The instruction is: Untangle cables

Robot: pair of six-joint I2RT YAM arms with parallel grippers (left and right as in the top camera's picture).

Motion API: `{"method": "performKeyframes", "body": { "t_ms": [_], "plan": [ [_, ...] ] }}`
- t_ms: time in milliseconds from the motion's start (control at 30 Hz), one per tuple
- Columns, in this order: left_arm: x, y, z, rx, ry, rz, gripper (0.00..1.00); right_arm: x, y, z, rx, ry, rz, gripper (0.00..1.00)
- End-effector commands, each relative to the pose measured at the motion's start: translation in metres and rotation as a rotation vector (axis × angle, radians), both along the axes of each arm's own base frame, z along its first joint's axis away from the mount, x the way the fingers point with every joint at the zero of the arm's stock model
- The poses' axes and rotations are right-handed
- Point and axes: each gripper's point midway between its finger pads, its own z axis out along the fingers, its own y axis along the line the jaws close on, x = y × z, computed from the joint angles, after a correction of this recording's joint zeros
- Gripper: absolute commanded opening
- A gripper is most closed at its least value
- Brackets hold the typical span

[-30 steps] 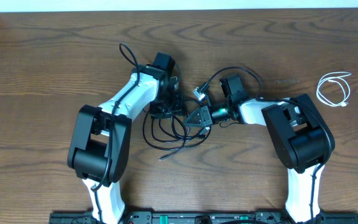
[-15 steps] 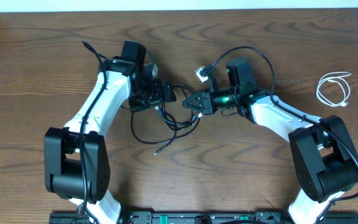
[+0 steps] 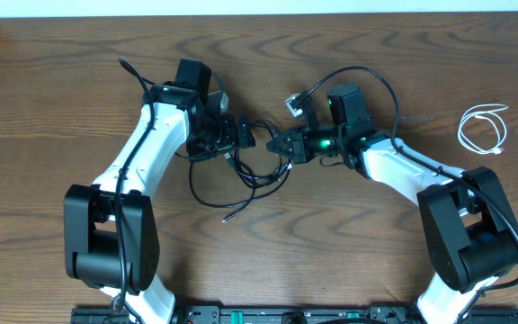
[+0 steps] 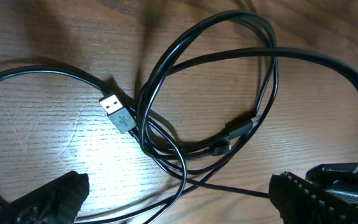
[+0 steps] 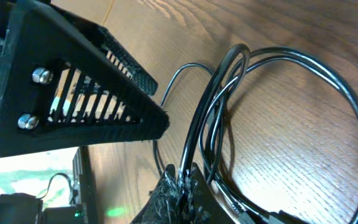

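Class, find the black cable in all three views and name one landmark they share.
Overhead: black cable looped at centre, between the left gripper and right gripper.
Left wrist: fills the picture, loops crossing at centre.
Right wrist: strands running from top centre down between the jaws.
Shared landmark: the wooden table under the loops.

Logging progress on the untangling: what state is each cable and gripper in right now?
Black cable: tangled in overlapping loops.
White cable: loosely coiled, lying apart.
Left gripper: open above the loops.
Right gripper: black strands between its fingers; grip unclear.
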Motion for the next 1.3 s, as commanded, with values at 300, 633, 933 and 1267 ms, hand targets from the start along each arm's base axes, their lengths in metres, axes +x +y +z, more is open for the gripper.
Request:
{"method": "performKeyframes", "body": {
  "t_ms": [300,633,933,1267],
  "plan": [
    [0.0039,-0.0019,0.0050,-0.010,-0.013,-0.008,0.98,0.0007,0.0008,0.0008,-0.008,-0.016,-0.002,0.01],
    [0.0039,-0.0019,0.0050,-0.010,-0.013,-0.008,0.98,0.0008,0.0008,0.0009,-0.008,-0.016,-0.002,0.01],
    [0.0038,-0.0018,0.0049,-0.010,-0.013,-0.008,0.98,0.0007,0.0008,0.0008,-0.007,-0.012,-0.004,0.01],
    [0.0037,-0.0019,0.0048,-0.010,-0.012,-0.008,0.98,0.0007,0.0009,0.0009,-0.006,-0.001,-0.009,0.01]
  ]
}}
